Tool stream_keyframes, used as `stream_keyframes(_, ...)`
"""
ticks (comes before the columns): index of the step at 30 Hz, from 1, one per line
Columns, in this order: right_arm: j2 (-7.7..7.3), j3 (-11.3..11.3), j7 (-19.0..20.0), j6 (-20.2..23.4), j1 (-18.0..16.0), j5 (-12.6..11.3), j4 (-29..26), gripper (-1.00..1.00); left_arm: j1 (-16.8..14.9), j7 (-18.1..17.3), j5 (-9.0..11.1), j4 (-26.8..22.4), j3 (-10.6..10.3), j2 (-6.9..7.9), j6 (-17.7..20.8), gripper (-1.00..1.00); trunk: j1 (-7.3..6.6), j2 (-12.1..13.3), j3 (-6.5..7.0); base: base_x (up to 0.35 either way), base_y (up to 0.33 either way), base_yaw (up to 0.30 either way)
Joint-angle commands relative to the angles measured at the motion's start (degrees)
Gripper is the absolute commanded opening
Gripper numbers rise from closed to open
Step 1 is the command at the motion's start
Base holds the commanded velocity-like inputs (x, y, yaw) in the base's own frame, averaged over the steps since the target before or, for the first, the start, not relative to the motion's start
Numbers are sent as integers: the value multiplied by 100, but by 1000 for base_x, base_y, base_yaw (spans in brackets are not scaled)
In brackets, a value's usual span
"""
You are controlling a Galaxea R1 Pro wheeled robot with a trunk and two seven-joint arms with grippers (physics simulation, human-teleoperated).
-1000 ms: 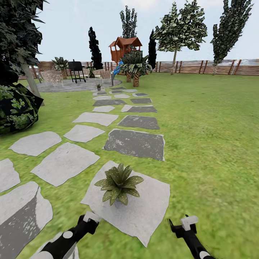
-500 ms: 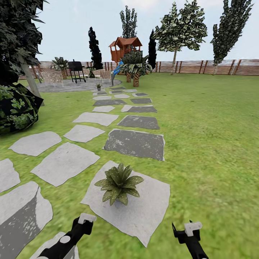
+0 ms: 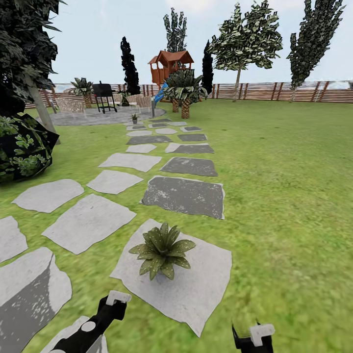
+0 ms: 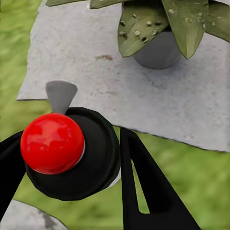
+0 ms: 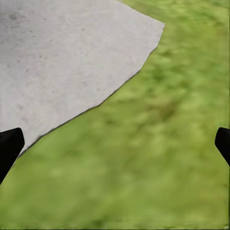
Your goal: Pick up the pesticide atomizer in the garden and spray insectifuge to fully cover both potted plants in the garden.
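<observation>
Your left gripper is closed around what I take to be the pesticide atomizer: in the left wrist view a dark round body with a red ball on it and a pale grey spout sits between the two black fingers, touching both. In the head view that gripper hangs low, just short of the near edge of the stepping stone. Your right gripper is spread wide and empty; its wrist view has the fingertips far apart over grass beside the stone's edge. The nearer potted plant stands on that stone, close ahead of the bottle, its speckled leaves facing the spout. A small plant far up the path may be the second one, but it is too small to tell. Expect the atomizer to be light and rigid, a smooth round plastic body that could twist or slip between narrow fingers if you swing it fast. The body is the place to hold it, below the head, so the spout stays free and aimed. The leaves are soft and the pot looks easy to knock, so spray from a standoff and avoid pressing in.
</observation>
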Motion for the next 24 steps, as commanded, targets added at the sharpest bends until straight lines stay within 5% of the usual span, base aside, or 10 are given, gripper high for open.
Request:
stream_keyframes(1, 0, 53, -16, -12, 37, -45, 13, 100, -4, -14, 36, 4, -29, 4, -17, -100, -1, -2, -5, 0, 0, 0)
stream_keyframes(24, 0, 54, -16, -5, 255, -45, 28, 100, -4, -14, 22, -17, -38, -4, -17, -100, -1, -2, -5, 0, 0, 0)
